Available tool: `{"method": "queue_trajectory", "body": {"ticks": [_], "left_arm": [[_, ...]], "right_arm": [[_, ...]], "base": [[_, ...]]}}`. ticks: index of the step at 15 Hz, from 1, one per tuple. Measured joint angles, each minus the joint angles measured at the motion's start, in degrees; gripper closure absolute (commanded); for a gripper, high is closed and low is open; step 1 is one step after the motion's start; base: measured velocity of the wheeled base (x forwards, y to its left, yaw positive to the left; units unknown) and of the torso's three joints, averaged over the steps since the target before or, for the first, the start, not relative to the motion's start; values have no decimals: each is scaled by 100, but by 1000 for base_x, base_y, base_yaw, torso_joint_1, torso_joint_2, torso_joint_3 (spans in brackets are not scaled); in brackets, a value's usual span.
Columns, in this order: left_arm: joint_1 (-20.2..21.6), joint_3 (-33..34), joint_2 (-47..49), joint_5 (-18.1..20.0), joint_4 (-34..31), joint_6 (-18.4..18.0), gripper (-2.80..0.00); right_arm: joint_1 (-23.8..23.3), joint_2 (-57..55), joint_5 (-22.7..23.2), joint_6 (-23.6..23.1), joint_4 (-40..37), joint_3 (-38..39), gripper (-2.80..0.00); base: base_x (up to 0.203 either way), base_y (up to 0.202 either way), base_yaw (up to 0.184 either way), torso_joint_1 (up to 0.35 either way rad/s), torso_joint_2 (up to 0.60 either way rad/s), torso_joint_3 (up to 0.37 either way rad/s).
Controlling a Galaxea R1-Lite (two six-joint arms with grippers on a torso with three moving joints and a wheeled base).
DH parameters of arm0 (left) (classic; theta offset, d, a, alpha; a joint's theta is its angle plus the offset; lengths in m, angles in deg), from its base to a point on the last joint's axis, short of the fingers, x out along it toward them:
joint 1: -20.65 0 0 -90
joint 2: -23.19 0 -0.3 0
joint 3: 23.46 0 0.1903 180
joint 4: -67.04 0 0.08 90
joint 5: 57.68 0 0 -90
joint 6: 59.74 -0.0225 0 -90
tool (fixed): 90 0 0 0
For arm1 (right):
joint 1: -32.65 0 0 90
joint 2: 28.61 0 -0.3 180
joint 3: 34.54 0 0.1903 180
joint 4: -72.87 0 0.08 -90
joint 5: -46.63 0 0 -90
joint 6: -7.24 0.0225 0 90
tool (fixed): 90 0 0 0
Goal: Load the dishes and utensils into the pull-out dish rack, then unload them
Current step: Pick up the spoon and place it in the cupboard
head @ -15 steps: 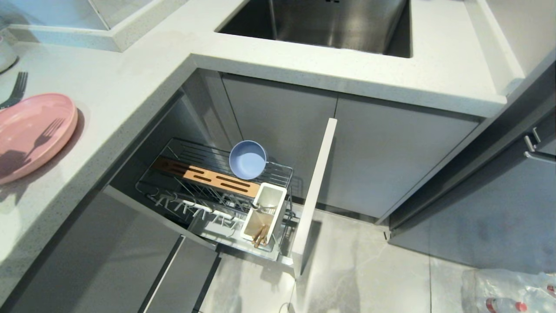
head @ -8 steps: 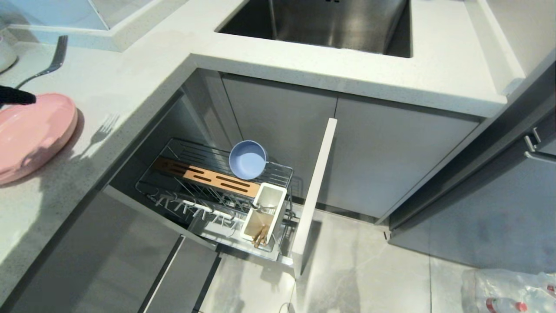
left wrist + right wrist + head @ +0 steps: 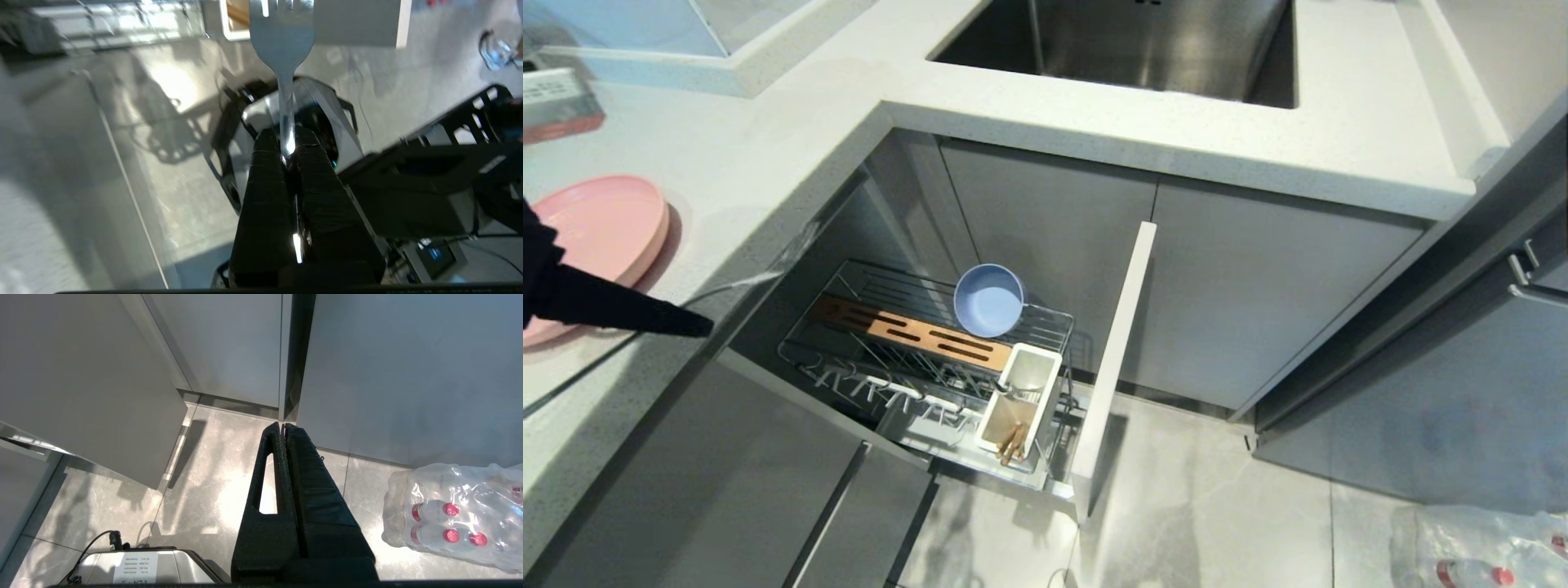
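Observation:
My left gripper (image 3: 704, 329) reaches in from the left over the counter's edge, shut on the handle of the silver fork (image 3: 760, 278). Seen from the left wrist, the fork (image 3: 282, 41) sticks out past the shut gripper (image 3: 286, 141), tines toward the white utensil cup (image 3: 235, 20). The pink plate (image 3: 600, 229) lies on the counter at far left. Below, the pull-out dish rack (image 3: 1045, 322) stands open with the blue-grey bowl (image 3: 988, 300) on it. Its white cup (image 3: 1021, 392) holds the chopsticks (image 3: 1013, 441). My right gripper (image 3: 283, 426) hangs shut and empty over the floor.
The rack's front panel (image 3: 1115, 359) juts out over the floor. A steel sink (image 3: 1160, 41) is set in the counter behind. A wrapped pack of bottles (image 3: 1478, 547) lies on the floor at right. A grey part of my left arm passes over the counter's far left.
My left gripper has swung with the fork from beside the pink plate toward the right and nearer, to the counter edge above the rack. The right arm has not moved.

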Motion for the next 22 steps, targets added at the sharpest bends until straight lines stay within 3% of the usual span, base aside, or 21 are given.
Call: {"method": "queue_trajectory", "body": {"ticks": [7, 11, 18, 22], "left_arm": [[-592, 369, 832, -790, -463, 182, 0], [-958, -2, 1678, -1215, -801, 856, 0], [-2015, -510, 2910, -2021, -864, 1876, 0], [-2170, -538, 3370, -2242, -385, 1968, 0]], "right_arm": [[0, 0, 0, 0, 0, 0, 0], [0, 0, -1, 0, 0, 0, 0], [0, 0, 1, 0, 0, 0, 0], [0, 0, -1, 0, 0, 0, 0]], "base": [[0, 0, 0, 0, 0, 0], [0, 0, 0, 0, 0, 0], [0, 0, 0, 0, 0, 0], [0, 0, 0, 0, 0, 0]]}}
